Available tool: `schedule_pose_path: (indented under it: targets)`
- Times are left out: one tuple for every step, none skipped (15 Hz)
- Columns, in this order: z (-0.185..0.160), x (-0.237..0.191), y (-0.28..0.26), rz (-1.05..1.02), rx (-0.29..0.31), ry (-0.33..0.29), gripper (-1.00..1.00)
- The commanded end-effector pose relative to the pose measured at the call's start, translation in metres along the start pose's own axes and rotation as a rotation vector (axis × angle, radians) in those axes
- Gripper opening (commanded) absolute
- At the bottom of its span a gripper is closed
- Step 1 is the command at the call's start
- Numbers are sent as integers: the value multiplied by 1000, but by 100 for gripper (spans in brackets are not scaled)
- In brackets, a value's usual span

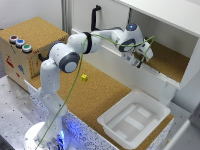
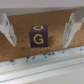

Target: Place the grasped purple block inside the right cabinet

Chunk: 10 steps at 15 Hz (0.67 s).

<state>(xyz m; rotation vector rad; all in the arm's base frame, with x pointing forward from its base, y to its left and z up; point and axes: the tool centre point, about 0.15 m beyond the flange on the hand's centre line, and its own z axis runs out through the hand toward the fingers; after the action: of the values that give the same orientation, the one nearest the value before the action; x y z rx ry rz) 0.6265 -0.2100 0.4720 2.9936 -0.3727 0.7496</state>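
Note:
The purple block (image 2: 38,36), with a yellow letter G on its face, rests on the cork-brown floor (image 2: 50,25) of the right cabinet (image 1: 172,62). My gripper (image 2: 39,31) is open around it. One white finger (image 2: 7,29) stands on each side of the block, with a clear gap on both sides. In the exterior view the arm reaches over the cabinet's front edge and the gripper (image 1: 140,56) is low inside the opening. The block itself is hidden behind the hand there.
The cabinet's white front lip (image 2: 45,70) runs just in front of the block. A door section with a black handle (image 1: 95,17) stands at the exterior view's left of the opening. A shallow white tray (image 1: 150,106), a small yellow block (image 1: 84,77) and a button box (image 1: 20,45) are on the cork table.

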Motion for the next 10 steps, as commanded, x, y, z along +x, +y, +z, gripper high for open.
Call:
schedule_pose_path:
  targets:
    - [-55,-86,-30,51,-91,63,100]
    - [-59,-95,-38,48,-96,46,100]
    - [-61,-105,-47,46,-98,22,100]
    - [-60,-111,-54,38,-102,7,100]
    - [-53,-124,-66,23,-96,-36,100]
    - [-41,-136,-75,16,-94,-85,100]
    - [-29,-150,-87,5,-88,-142,100]
    - [-19,-162,-99,-14,-83,-188,100]
    - [-9,-174,-110,-30,-70,-233,100]
    - [2,-186,-122,-66,-47,-283,100]
